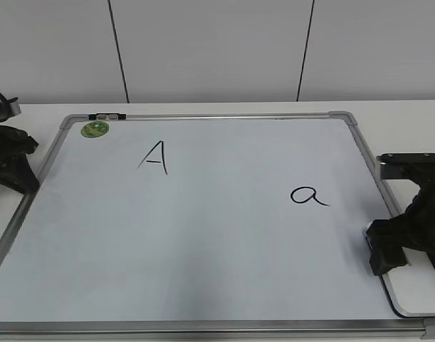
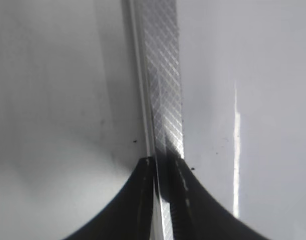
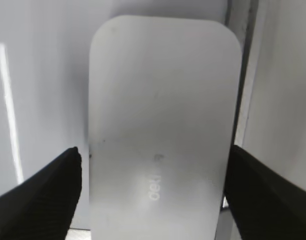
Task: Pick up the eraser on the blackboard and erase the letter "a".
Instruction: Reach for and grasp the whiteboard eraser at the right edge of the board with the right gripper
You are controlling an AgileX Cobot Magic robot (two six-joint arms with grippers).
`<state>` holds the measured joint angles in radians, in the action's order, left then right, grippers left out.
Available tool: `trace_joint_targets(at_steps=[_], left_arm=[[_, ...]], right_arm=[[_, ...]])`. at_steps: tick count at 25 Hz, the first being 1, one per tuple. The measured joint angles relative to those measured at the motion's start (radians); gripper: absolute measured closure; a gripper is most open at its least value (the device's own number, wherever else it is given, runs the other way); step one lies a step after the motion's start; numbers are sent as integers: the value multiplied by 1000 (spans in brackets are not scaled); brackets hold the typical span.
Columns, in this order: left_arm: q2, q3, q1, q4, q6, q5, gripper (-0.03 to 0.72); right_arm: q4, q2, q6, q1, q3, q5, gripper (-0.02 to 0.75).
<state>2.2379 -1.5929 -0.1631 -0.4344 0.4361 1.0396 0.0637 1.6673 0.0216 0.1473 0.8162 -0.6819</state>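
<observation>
Over the board's near right corner, the right pincer point(image 3: 153, 175) stands with its jaws apart, one dark finger on each long side of the eraser point(image 3: 160, 125). A thin gap shows on both sides in the right wrist view, so nothing is clamped yet. The eraser lies flat on the blackboard point(image 1: 203, 235), close against its right frame. The step in hand looks like the grasp itself: next the jaws should close squarely on the long edges, then lift and carry the block left and away toward the letter "a" point(image 1: 307, 195), which sits near the right edge, well apart from the capital "A" point(image 1: 154, 157). At the far left, the left pincer point(image 2: 163, 165) rests together over the board's frame beside the white surface point(image 1: 388, 107).
</observation>
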Motion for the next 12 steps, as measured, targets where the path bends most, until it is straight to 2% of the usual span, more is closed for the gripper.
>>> trace_joint_targets(at_steps=[7, 12], left_arm=[[0, 0, 0, 0, 0, 0, 629], [0, 0, 0, 0, 0, 0, 629]], right_arm=[[0, 42, 5, 0, 0, 13, 79], [2, 49, 11, 0, 0, 13, 145]])
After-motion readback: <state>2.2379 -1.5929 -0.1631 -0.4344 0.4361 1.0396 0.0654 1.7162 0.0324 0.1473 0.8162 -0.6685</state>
